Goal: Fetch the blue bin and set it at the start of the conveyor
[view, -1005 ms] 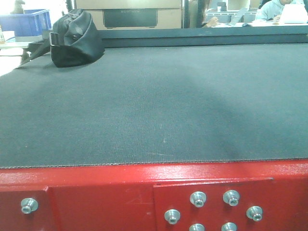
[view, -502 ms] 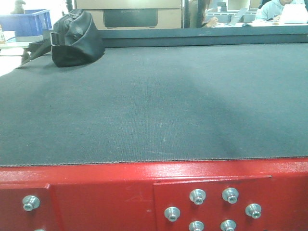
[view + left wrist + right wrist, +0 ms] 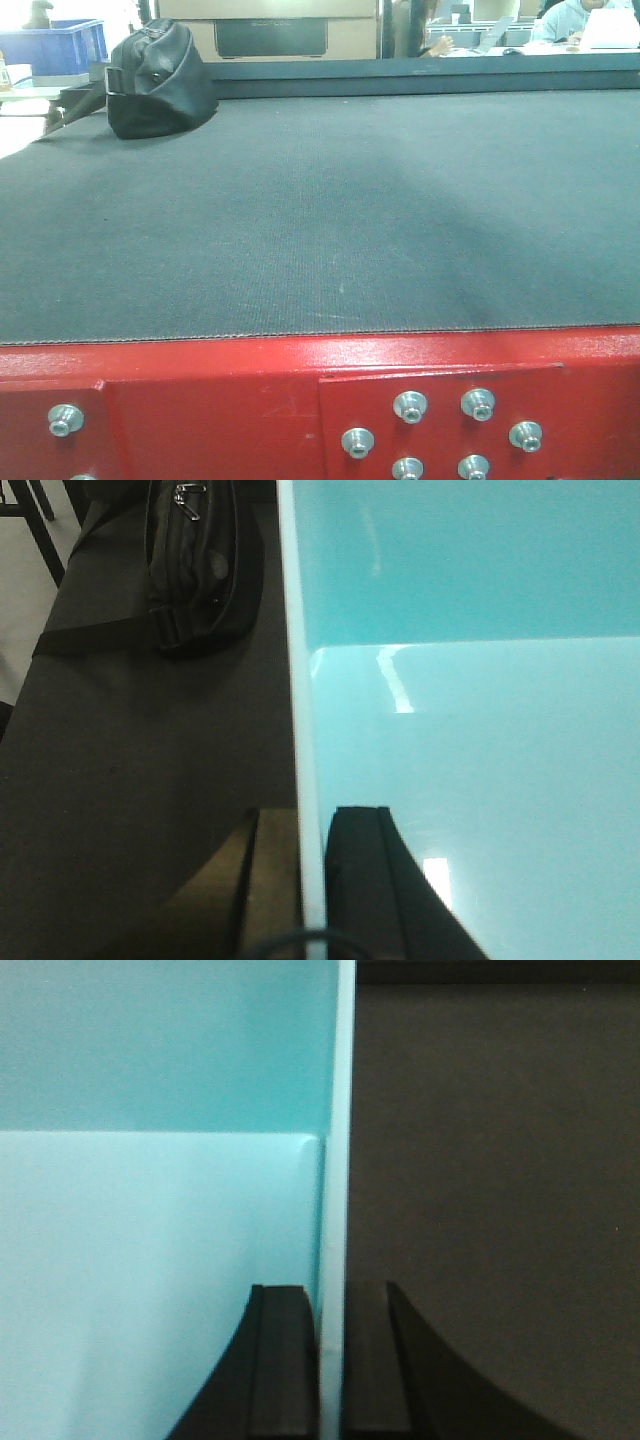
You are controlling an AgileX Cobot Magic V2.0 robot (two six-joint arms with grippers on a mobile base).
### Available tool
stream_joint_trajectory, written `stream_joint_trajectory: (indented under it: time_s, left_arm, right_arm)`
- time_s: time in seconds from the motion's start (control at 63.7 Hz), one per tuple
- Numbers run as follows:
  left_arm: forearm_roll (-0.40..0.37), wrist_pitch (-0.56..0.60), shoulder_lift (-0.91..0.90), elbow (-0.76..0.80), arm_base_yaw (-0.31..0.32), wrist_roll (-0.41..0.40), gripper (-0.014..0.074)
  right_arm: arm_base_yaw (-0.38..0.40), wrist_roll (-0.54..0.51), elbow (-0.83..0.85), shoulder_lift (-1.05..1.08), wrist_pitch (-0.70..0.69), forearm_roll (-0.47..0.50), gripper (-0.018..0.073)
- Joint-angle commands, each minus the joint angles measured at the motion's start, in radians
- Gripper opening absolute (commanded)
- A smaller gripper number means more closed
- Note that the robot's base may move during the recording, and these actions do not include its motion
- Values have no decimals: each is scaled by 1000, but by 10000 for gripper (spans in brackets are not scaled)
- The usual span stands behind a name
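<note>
Blue bin (image 3: 470,780): pale cyan plastic with smooth glossy walls, a thin rim and a rounded inner corner. It filled both wrist views and was out of sight in the front view. Dark belt showed just outside each side wall. Could not tell whether the base touched it.

Left hand (image 3: 308,820) came in from 6 o'clock and was clamped on the bin's left wall, one finger inside, one outside, the rim pinched between. Right hand (image 3: 330,1295), also from 6 o'clock, was clamped on the right wall, black pads flat against either face.

Conveyor start (image 3: 320,220): wide grey-black belt with a fine woven texture. It ended at 6 o'clock on a glossy red frame (image 3: 200,400) studded with silver flanged bolts (image 3: 412,406).

Black bag (image 3: 155,80): soft, with strap and buckle. It lay on the belt at 11 o'clock, near the bin's left wall but apart from it. Dark blue crate (image 3: 55,45) stood beyond the belt at 10 o'clock.
</note>
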State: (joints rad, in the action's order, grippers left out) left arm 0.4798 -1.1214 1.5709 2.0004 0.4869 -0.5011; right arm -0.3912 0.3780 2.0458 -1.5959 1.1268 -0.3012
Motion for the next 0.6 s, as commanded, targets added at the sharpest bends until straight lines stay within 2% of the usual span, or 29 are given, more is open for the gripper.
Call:
stream_joint_trajectory:
  time_s: [0.0, 0.078, 0.251, 0.392, 0.581]
  left_arm:
    - [2, 41, -15, 10, 6, 1, -111]
    - [-11, 41, -15, 10, 6, 1, -111]
    - [-41, 41, -15, 5, 6, -16, -111]
    - [-41, 79, -4, -57, -3, -87, -111]
    - [-45, 234, -2, -242, -6, -124, -111]
  right_arm:
    - [-1, -11, 5, 12, -56, 26, -162]
    - [-1, -11, 5, 12, -37, 60, -162]
    - [-1, 8, 0, 10, -22, 61, -162]
    - [-1, 17, -78, 10, -98, 59, -162]
    - [-1, 81, -301, 10, -284, 57, -162]
